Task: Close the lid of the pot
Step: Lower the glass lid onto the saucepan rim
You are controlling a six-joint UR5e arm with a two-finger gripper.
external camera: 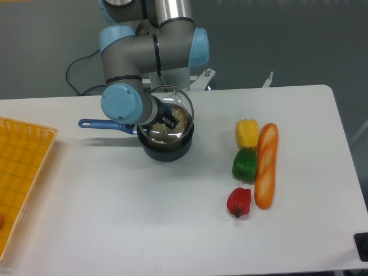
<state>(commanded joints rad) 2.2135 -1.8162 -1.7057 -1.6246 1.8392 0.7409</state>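
Your pot point(167, 150) sits on the white tabletop point(172, 230) toward its back left, a small dark grey saucepan whose long blue handle point(106, 123) runs out to the left, partly behind the arm's blue-capped wrist joint. The pot lid point(178, 109), clear glass with a thin metal rim, is over the pot but tilted: its far edge stands raised toward the robot's base while its near edge dips toward the pot's rim, so you see through the glass into the pan. Whether the lower edge touches the rim you cannot tell from this view. The tool point(170, 119) reaches in from the left, and its dark fingers sit at the lid's blue centre knob, seen through the glass; they appear pinched on the knob, with the lid held at a slant. The grey arm point(138, 52) folds down from its base behind the pot. Well to the right of the pot lies a group of toy foods: a yellow pepper point(247, 133), a green pepper point(245, 164) just in front of it, a red pepper point(239, 202) nearer you, and a bread loaf point(266, 165) lying lengthwise just beside the peppers on their right. At the left edge of the tabletop you have an orange tray point(23, 172), cut off by the frame.
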